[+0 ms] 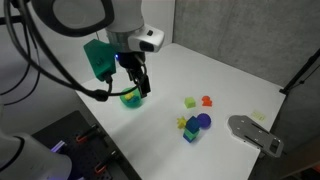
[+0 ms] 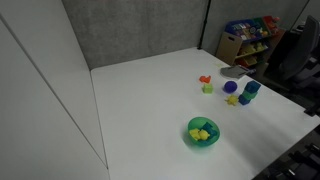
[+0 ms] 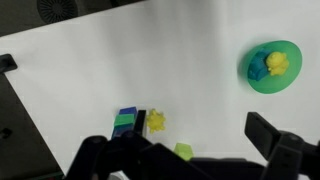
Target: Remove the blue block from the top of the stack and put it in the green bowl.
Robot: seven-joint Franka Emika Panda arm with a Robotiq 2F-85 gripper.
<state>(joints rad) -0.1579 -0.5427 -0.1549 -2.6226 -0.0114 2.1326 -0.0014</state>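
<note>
In an exterior view your fingers (image 1: 138, 84) are hanging near the green bowl (image 1: 130, 98), well apart from the stack (image 1: 191, 131); in an exterior view of the desk (image 2: 140, 110) they aren't showing. In the wrist view they're standing apart and empty, with the blue block (image 3: 127, 112) sitting atop the stack ahead of them, but closing now would catch nothing, as they're high above the table.

so my arm (image 1: 80, 15) is all fat rounded white shells, kinda glossy; black cables (image 1: 75, 88) loop loose alongside it; there's a teal-green plastic piece (image 1: 98, 57) near the wrist and a little white box (image 1: 148, 39) beside that; my gripper (image 1: 137, 84) is chunky black, blocky fingers
</note>
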